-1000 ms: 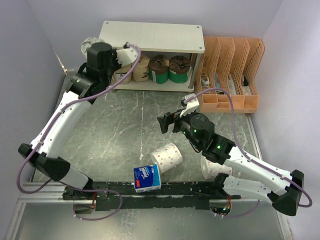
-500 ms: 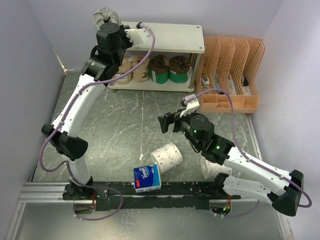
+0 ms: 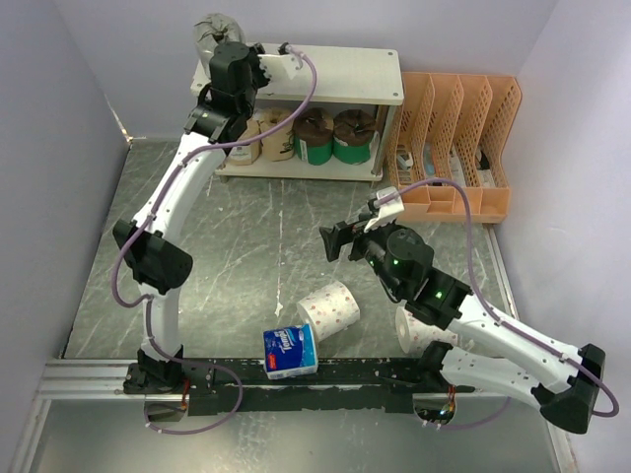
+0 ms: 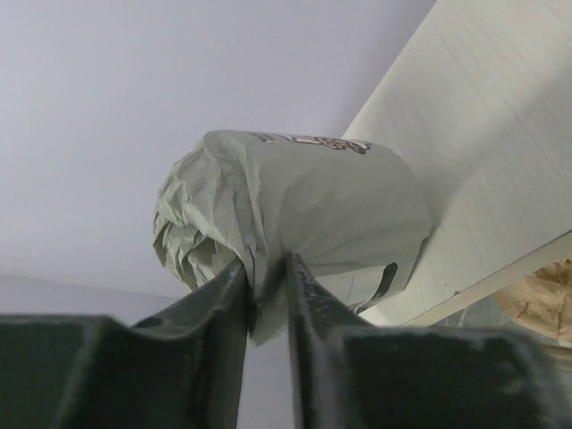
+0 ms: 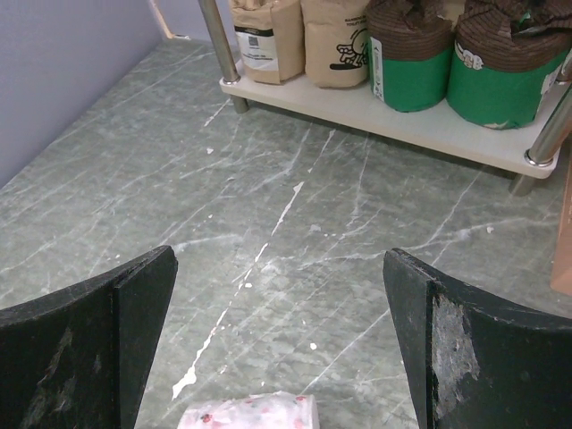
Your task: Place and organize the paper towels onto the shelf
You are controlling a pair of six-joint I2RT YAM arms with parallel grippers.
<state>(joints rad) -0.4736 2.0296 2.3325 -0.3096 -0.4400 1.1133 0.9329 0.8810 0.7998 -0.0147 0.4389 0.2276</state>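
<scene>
Top external view: the left tool [image 3: 225, 51] reaches up to the left end of the shelf [image 3: 335, 74], where the grey roll [image 3: 211, 30] sits at the top board's corner (the wrist hides the grip itself). On the lower board stand two tan kraft rolls [image 3: 279, 133] and two brown-and-green rolls [image 3: 315, 133]. The right tool [image 3: 335, 241] hangs over the middle of the bench [image 3: 227, 246], spread wide and empty. Near the arm bases lie a dotted white roll [image 3: 328, 307] and a blue-and-white pack [image 3: 290, 352], just beside each other. A second dotted roll [image 3: 419, 330] is half hidden under the right arm. An orange file organizer [image 3: 454, 143] stands right of the shelf.

Left wrist view: this settles the grip. The fingers [image 4: 223, 304] are letting go of a crumpled fold of the grey roll's wrapper, and the roll stands upright at the board's edge.

Right wrist view: both fingers [image 5: 80, 331] stand far apart over bare bench, facing the four lower-tier rolls. The dotted roll shows at the bottom edge.
</scene>
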